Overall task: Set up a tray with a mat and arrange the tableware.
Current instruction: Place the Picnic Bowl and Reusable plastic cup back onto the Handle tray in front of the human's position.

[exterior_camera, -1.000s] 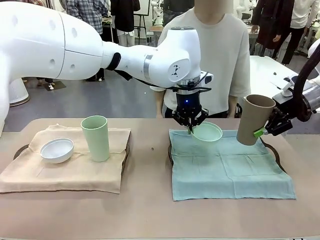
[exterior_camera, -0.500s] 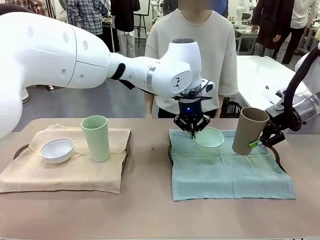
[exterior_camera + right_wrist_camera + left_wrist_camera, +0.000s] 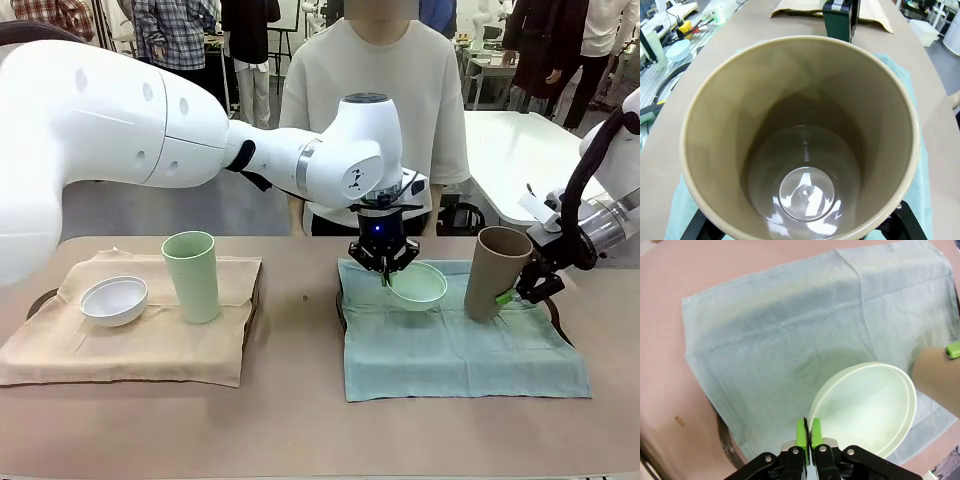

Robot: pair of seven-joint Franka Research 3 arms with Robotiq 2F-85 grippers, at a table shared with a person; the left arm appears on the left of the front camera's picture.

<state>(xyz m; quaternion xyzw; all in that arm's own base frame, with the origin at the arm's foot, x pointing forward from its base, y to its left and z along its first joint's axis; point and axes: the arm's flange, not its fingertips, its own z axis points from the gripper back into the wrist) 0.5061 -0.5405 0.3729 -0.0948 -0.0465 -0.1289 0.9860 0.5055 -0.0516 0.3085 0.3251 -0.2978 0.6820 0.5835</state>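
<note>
left hand (image 3: 385, 272) pinches mint green bowl (image 3: 418, 285); right hand (image 3: 522, 292) grips tan-brown cup (image 3: 492, 270).

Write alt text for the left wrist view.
The left end effector, its green pads shut on the rim, holds a mint green bowl tilted above a pale blue-green cloth mat spread on a tan table. A tan cup edges in from the right.

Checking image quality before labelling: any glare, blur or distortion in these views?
Right wrist view: glare on the tan-brown cup's glossy bottom, wide-angle stretch at its rim. Left wrist view: mint green bowl sharp, soft shadow on the mat. Front view: sharp, evenly lit.
</note>
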